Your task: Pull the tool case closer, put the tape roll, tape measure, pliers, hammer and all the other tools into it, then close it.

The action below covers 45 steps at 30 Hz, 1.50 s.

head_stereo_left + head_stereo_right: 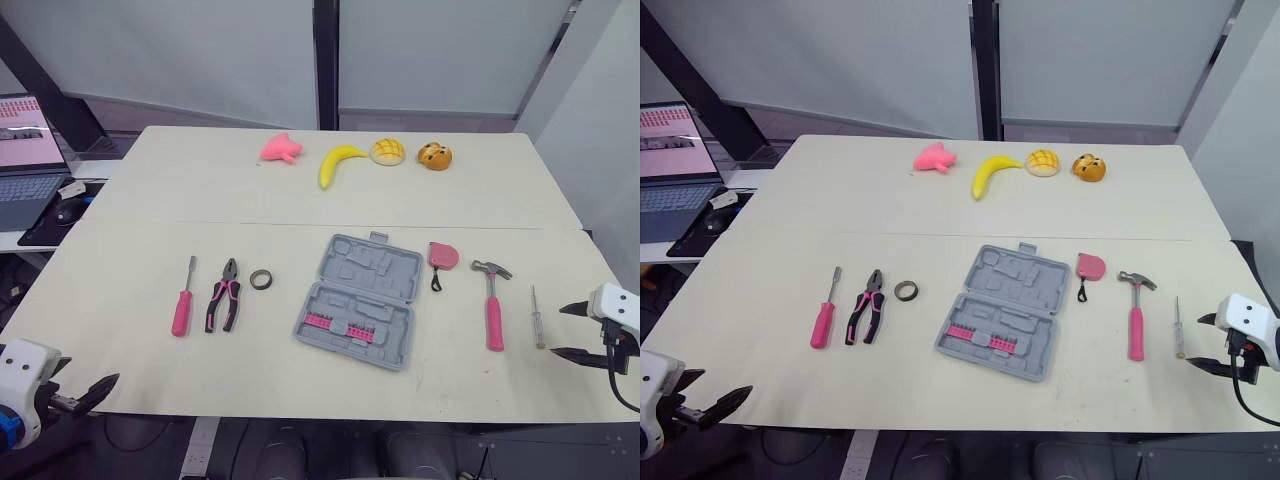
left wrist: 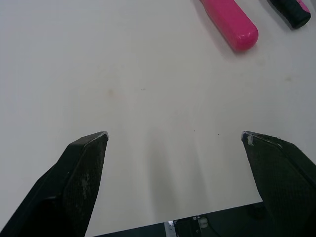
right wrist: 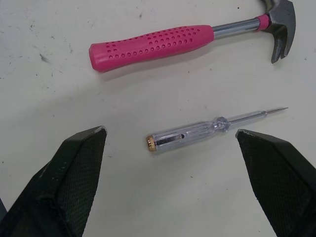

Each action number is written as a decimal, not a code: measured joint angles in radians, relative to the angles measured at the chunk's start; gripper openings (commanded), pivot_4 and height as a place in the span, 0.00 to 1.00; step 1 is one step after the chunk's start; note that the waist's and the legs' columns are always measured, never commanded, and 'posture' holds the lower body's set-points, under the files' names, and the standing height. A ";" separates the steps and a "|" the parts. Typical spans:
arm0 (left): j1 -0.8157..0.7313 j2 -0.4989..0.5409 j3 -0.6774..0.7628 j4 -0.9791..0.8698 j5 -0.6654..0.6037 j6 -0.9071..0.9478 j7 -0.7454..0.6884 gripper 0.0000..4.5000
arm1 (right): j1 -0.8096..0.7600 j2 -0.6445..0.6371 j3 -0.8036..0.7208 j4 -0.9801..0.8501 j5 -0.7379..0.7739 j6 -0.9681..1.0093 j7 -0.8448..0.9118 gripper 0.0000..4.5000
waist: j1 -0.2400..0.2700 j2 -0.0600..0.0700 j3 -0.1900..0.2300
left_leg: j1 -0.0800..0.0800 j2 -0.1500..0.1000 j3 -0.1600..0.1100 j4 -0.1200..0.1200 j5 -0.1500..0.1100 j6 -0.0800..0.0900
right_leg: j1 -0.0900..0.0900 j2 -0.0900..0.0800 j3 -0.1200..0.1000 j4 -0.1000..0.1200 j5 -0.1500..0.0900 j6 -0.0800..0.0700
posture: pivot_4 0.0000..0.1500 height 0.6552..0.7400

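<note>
Jaws apart, empty: left gripper (image 2: 175, 136), right gripper (image 1: 560, 330) | one open tool case (image 1: 362, 300), bench (image 1: 150, 200) centre | its 9 o'clock: one tape roll (image 1: 261, 280), one pliers (image 1: 224, 296), one pink screwdriver (image 1: 183, 300) | 3 o'clock: one tape measure (image 1: 442, 257), one hammer (image 1: 493, 300), one clear screwdriver (image 1: 537, 318)

Along the far edge of the pale tabletop (image 1: 140, 200) four things lie in a row, each apart from the next: a pink toy (image 1: 281, 149) furthest left, then a yellow banana (image 1: 338, 162), a cross-hatched yellow bun (image 1: 387, 151), and a brown and orange bun (image 1: 434, 156). On a lower desk to the left, an open laptop (image 1: 28, 160) sits beside a dark mouse (image 1: 68, 211) on a black mat (image 1: 38, 233).
</note>
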 measured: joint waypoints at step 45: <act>-0.158 -0.009 -0.086 -0.156 -0.131 0.171 0.001 0.86 | 0.178 0.100 -0.149 -0.407 0.194 0.373 -0.222 0.86 | 0.009 0.000 0.000 | -0.001 0.000 -0.001 0.001 0.000 0.000 | 0.000 0.001 0.001 0.000 0.001 0.001 | 1.00 1.00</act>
